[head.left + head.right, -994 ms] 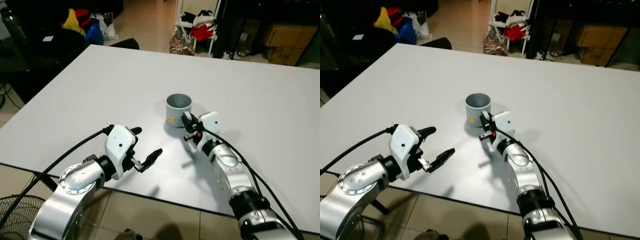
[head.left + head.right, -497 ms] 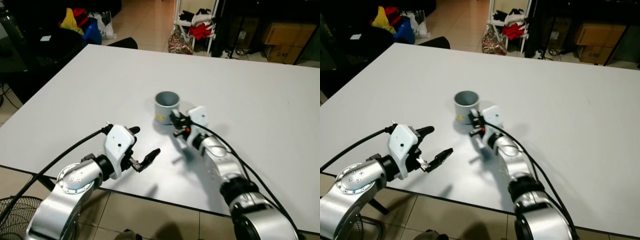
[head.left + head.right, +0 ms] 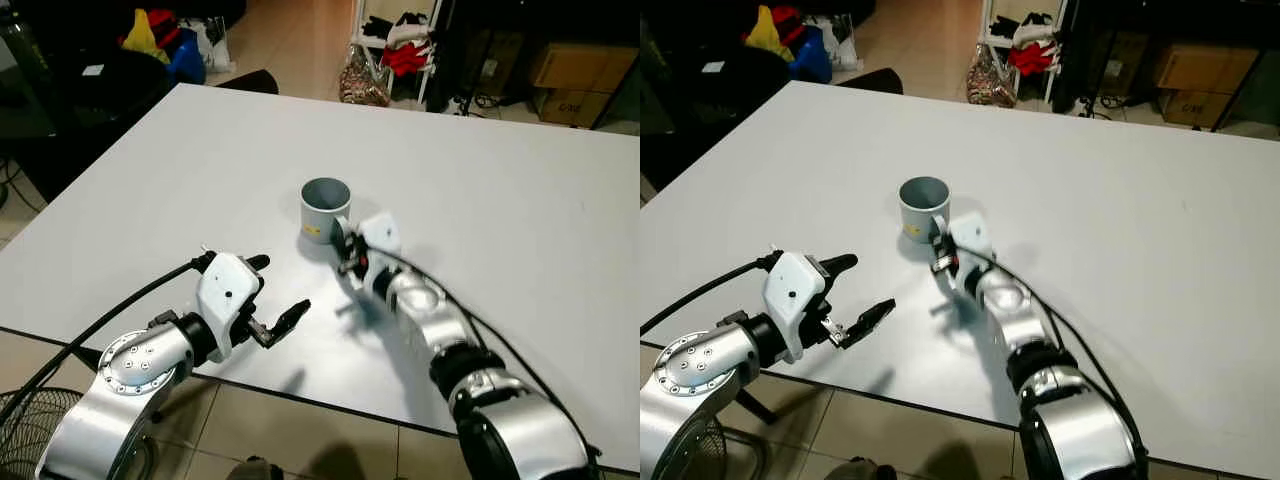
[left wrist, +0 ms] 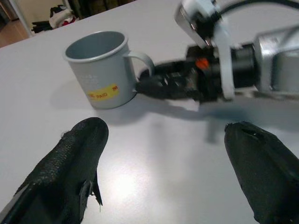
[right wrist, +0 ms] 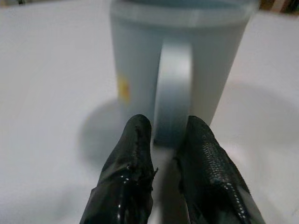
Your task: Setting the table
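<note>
A grey metal mug with a yellow sticker (image 3: 325, 208) stands upright near the middle of the white table (image 3: 520, 190). The right gripper (image 5: 164, 135), fingers narrowed, pinches its handle. The left gripper (image 3: 280, 298) hovers wide open, near-left of the mug.

The mug (image 5: 180, 70) was soft with blur in the right wrist view, and its rim ran off the picture's edge. The small print on its yellow label (image 4: 103, 92) was too fine to read. The right claw (image 3: 338, 251) hid part of the mug's handle in the head views — contact there could not be judged. The worktop (image 3: 520, 190) was cut off at the right edge, and the clutter beyond it included cardboard boxes and clothes.
</note>
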You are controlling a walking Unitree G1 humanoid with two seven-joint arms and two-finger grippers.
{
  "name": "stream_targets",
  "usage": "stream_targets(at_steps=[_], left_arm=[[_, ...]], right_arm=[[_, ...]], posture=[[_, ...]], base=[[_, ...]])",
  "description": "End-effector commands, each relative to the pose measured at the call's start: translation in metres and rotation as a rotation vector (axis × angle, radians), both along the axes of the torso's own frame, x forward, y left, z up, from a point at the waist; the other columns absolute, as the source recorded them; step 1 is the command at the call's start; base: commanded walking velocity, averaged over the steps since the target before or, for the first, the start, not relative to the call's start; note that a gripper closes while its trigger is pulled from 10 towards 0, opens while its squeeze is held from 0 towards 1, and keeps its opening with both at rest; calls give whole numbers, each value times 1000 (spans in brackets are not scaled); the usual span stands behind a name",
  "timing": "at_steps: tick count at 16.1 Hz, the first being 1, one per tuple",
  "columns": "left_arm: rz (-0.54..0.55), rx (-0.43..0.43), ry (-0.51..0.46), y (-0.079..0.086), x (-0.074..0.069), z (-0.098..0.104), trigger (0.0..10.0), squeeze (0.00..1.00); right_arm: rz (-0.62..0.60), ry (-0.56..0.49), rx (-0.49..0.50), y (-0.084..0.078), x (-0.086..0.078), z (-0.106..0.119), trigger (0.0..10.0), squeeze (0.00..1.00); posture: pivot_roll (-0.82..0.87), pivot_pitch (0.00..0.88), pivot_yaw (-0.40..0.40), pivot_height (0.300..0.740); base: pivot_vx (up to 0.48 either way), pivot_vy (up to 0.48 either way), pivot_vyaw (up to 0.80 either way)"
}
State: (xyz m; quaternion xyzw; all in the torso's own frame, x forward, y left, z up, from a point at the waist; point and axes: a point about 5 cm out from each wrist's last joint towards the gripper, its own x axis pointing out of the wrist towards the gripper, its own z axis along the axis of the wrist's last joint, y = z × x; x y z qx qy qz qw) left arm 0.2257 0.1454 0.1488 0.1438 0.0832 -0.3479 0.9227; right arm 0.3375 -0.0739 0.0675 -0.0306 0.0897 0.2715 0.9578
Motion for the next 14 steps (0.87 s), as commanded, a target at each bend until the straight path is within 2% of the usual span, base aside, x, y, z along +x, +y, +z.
stream_targets(at_steps=[1, 5, 7, 8, 9, 10, 12, 13, 14], left_arm=[[13, 10, -11, 2, 0, 2, 10000, 0], [40, -38, -13, 2, 4, 3, 10000, 0], [54, -60, -18, 2, 5, 5, 10000, 0], [62, -68, -22, 3, 4, 5, 10000, 0], [63, -73, -18, 3, 3, 4, 10000, 0], [75, -72, -22, 4, 3, 2, 10000, 1000], [147, -94, -28, 6, 3, -3, 10000, 1000], [180, -96, -41, 7, 4, -3, 10000, 1000], [270, -111, -60, 12, 7, -4, 10000, 1000]], right_arm=[[-9, -1, 7, -2, 1, 1, 10000, 1000], [25, -95, 84, -17, -15, 1, 10000, 1000], [22, -148, 116, -30, -30, 8, 10000, 1000], [25, -193, 137, -42, -52, 20, 10000, 1000], [22, -198, 144, -44, -56, 22, 10000, 1000], [10, -208, 159, -49, -66, 29, 10000, 1000], [-49, -254, 133, -60, -85, 46, 10000, 1000], [-76, -272, 123, -62, -88, 50, 10000, 1000], [-134, -284, 144, -66, -98, 62, 10000, 1000]], posture=[[165, 41, 12, 740], [139, 19, 8, 740], [129, 8, 11, 740], [117, 2, 16, 740], [109, 0, 20, 740], [103, 0, 25, 740], [75, 0, 37, 740], [74, 0, 37, 740], [64, 0, 39, 740]], base=[[0, 0, 0], [0, 0, 0], [0, 0, 0], [0, 0, 0], [0, 0, 0], [0, 0, 0], [0, 0, 0], [0, 0, 0], [0, 0, 0]])
